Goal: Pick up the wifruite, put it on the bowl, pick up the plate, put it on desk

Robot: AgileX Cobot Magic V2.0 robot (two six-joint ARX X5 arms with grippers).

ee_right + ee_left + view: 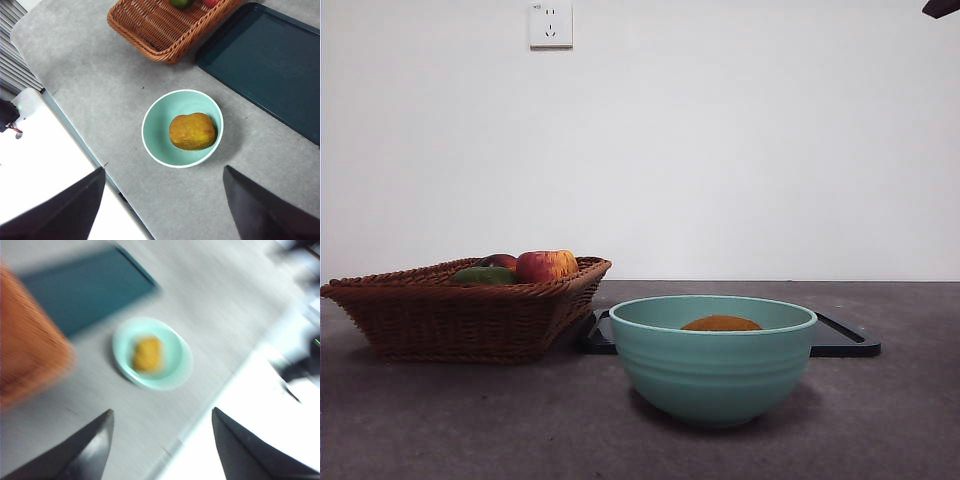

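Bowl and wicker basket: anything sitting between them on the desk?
No. In the right wrist view, only bare grey desk separates the bowl, holding the wifruite, from the basket. The black tray lies off to the side.

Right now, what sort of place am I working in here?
Most likely an indoor test bench, not a home kitchen: a bare white wall with one power socket, a plain grey desk, and staged props on it: a teal bowl holding the wifruite, a wicker basket and a black tray.
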